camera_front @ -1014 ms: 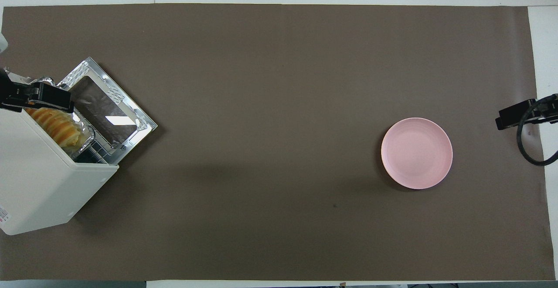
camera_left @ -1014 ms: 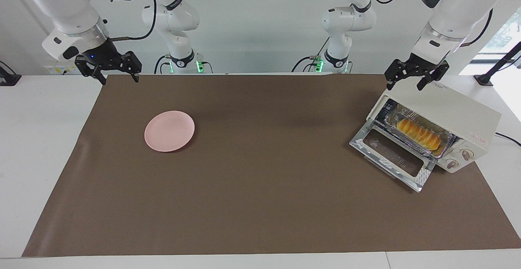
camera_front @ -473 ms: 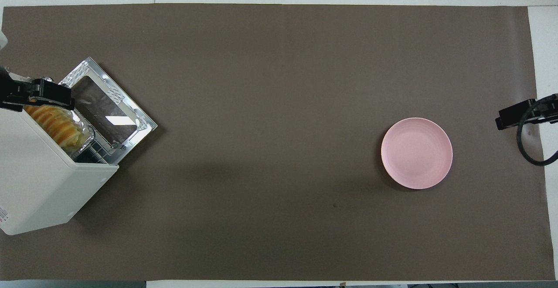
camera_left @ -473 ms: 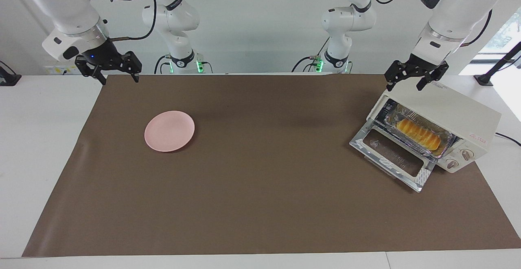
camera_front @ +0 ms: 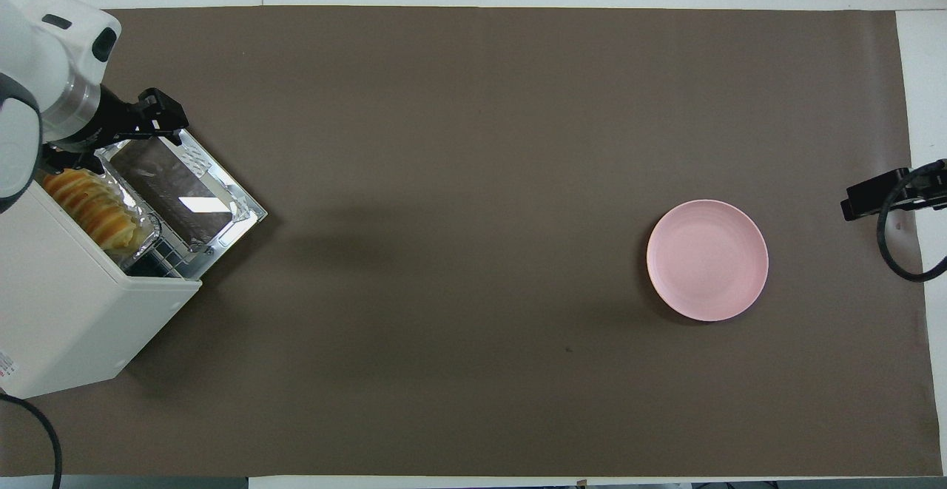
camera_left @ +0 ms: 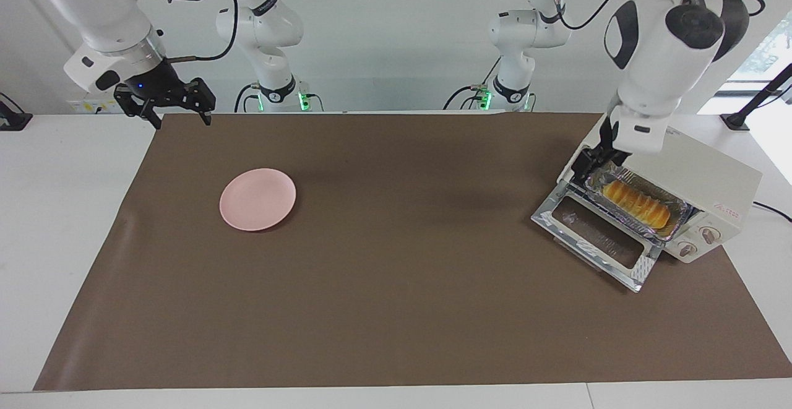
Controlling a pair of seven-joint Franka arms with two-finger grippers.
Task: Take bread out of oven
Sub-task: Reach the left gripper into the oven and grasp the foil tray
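The bread point(camera_left: 637, 204) lies in a foil tray point(camera_left: 679, 218) inside the oven point(camera_left: 711, 174), door point(camera_left: 594, 236) dropped open. The left gripper point(camera_left: 591, 161) sits at the tray's end, jaws open and empty. The right gripper point(camera_left: 166, 104) waits, jaws spread empty, near a pink plate point(camera_left: 257, 199) on the counter point(camera_left: 396, 285).

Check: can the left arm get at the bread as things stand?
Probably yes. The oven door is down, the bread lies uncovered in its foil tray, and the left tool is at the tray's nearer end.

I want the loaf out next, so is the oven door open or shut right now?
Open. The oven door lies flat, with the bread exposed.
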